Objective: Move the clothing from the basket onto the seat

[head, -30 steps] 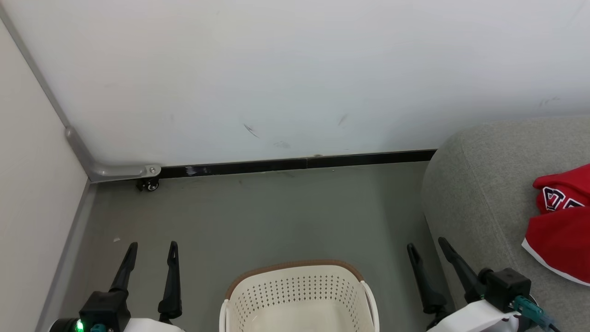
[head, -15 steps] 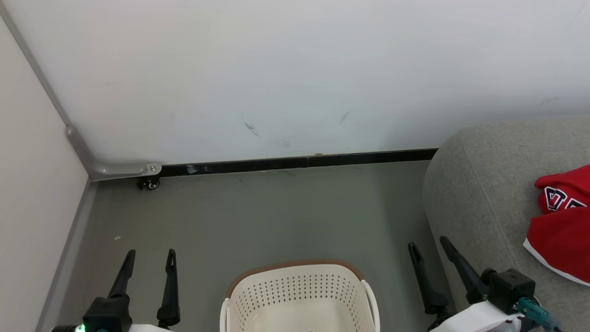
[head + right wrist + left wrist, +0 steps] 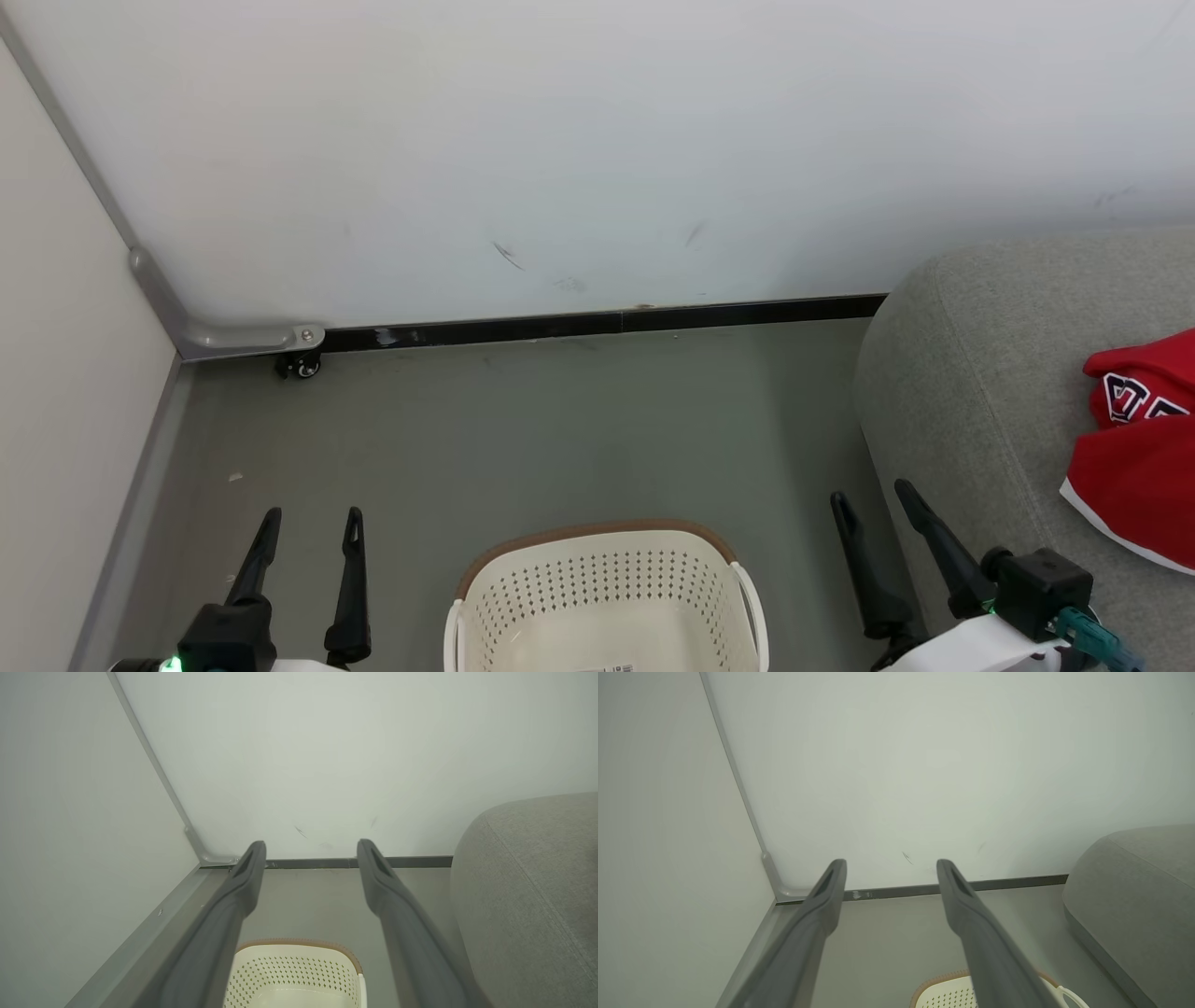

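Sitting on the grey floor at the bottom centre of the head view, the basket shows a brown rim, a perforated cream wall and white side handles. What shows of its inside is pale plastic, with a small label at the frame's lower edge. The near part is cut off, so what lies there cannot be told. The clothing, red with white trim and block lettering, lies on top of the seat at the far right, partly out of frame and well apart from the basket. One garment or two: cannot tell. The left gripper hangs over the floor left of the basket, fingers spread, nothing between them. The right gripper is likewise spread and empty, between the basket and the seat's rounded flank. It is close to the fabric, but contact cannot be told. Beyond the basket, floor runs to a black skirting strip under a scuffed white wall. A metal corner bracket with a small caster sits at the left corner, beside a pale side panel.
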Motion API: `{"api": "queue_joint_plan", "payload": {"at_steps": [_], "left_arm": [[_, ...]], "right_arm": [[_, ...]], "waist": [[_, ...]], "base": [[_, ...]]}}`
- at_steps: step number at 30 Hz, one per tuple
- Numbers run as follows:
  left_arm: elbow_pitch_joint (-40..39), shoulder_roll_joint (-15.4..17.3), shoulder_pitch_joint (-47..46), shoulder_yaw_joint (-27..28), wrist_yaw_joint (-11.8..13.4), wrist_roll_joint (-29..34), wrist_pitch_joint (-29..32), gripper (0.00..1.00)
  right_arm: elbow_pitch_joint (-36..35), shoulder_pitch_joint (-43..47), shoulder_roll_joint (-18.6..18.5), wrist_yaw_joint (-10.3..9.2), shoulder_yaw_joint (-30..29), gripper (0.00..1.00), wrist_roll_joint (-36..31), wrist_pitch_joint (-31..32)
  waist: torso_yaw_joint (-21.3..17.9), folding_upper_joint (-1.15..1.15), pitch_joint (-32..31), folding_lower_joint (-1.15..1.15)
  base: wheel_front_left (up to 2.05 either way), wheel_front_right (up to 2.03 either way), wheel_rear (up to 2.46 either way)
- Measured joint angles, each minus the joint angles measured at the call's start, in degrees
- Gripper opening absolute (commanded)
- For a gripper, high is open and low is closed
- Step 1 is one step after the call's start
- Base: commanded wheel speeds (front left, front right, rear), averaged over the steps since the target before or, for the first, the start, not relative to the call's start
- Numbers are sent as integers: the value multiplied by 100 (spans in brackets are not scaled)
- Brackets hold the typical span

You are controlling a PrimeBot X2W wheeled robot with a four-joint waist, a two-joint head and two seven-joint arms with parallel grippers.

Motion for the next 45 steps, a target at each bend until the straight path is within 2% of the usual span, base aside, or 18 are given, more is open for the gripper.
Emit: {"api": "queue_joint_plan", "payload": {"at_steps": [26,28,29,36,45], "left_arm": [[34,-3,1,-4,33,-3,0,100],[36,-3,1,-4,33,-3,0,96],[68,-18,1,-14,33,-2,8,0],[369,-240,159,-125,24,-40,15,0],[219,-322,164,-21,-110,-706,116,0]], "right_arm": [[-213,84,3,-1,-23,100,18,94],[-219,84,3,-1,-25,100,18,94],[-177,85,3,0,-20,0,16,93],[152,304,15,0,25,0,55,93],[-13,320,20,0,66,0,701,82]], "waist": [[25,0,83,0],[25,0,84,0],[25,0,84,0],[24,0,87,0],[27,0,107,1]], "base": [[0,0,0],[0,0,0],[0,0,0],[0,0,0],[0,0,0]]}}
